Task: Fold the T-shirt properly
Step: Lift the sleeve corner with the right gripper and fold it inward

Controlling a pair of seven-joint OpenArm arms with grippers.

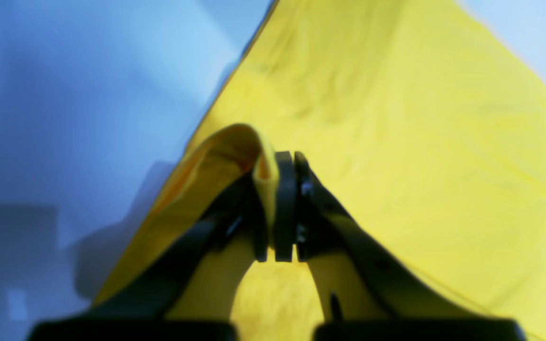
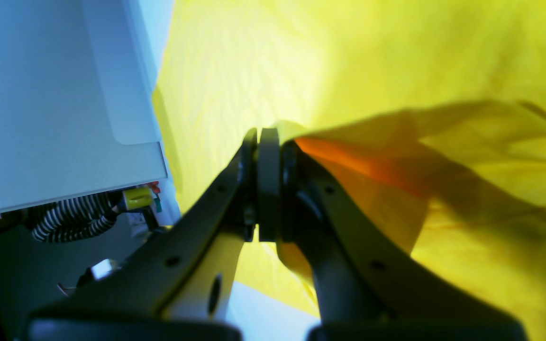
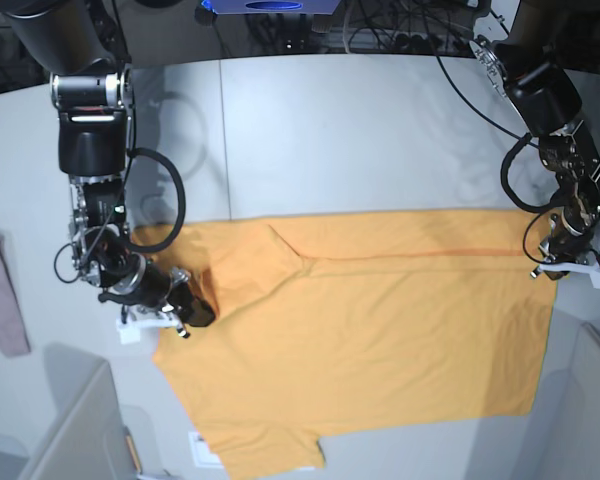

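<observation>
The orange-yellow T-shirt [image 3: 380,330] lies spread across the grey table, its upper long edge folded over along a crease. My left gripper [image 3: 543,262] is at the shirt's right end in the base view. In the left wrist view this gripper [image 1: 278,208] is shut on a raised fold of the T-shirt [image 1: 396,118]. My right gripper [image 3: 193,313] is at the shirt's left end, by a sleeve. The right wrist view shows it [image 2: 268,189] shut on a lifted flap of the T-shirt [image 2: 254,61].
A small pinkish cloth [image 3: 0,295] lies at the table's left edge. Grey bin walls stand at the bottom left [image 3: 75,430] and bottom right [image 3: 590,400]. Cables [image 3: 380,30] run along the back edge. A white tag [image 3: 205,448] lies beside the shirt's lower sleeve.
</observation>
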